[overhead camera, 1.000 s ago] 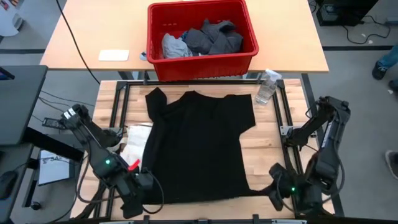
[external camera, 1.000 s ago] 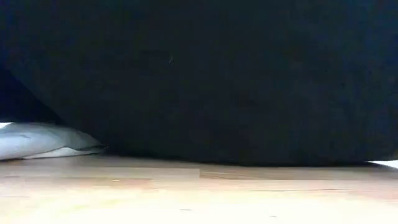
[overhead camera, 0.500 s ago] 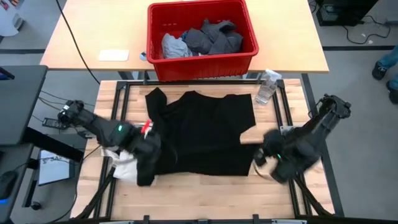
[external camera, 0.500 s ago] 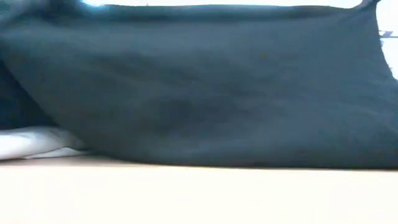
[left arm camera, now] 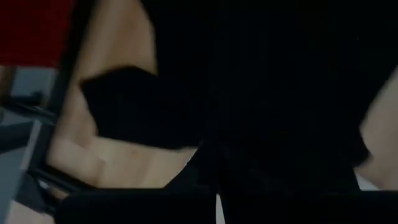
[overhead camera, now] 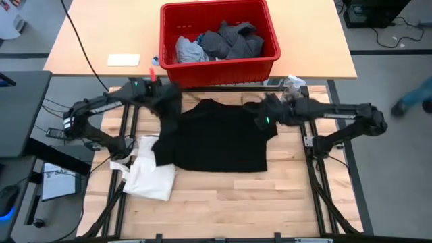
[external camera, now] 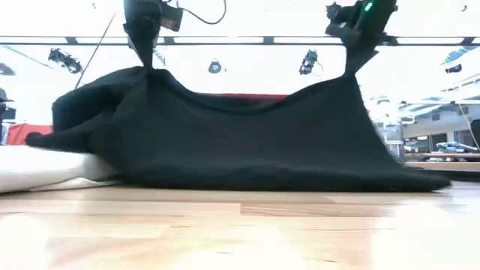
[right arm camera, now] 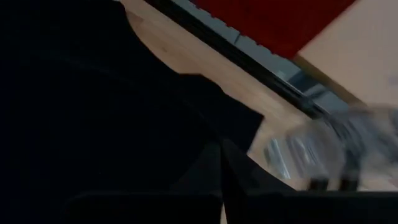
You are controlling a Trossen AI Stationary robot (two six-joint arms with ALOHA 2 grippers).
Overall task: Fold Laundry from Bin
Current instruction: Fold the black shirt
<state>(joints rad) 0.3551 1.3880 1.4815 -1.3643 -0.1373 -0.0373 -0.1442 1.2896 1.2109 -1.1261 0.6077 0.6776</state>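
With the left gripper [overhead camera: 165,96] and right gripper [overhead camera: 264,111] each pinching the lifted hem of the soft black T-shirt [overhead camera: 219,138] near the red slotted plastic bin [overhead camera: 219,65], lower both corners evenly onto the collar end; no legible writing, seemingly.

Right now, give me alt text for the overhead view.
Both arms hold a black T-shirt folded over on the wooden table, left end effector and right end effector shut on its far edge. A red bin of laundry sits beyond.
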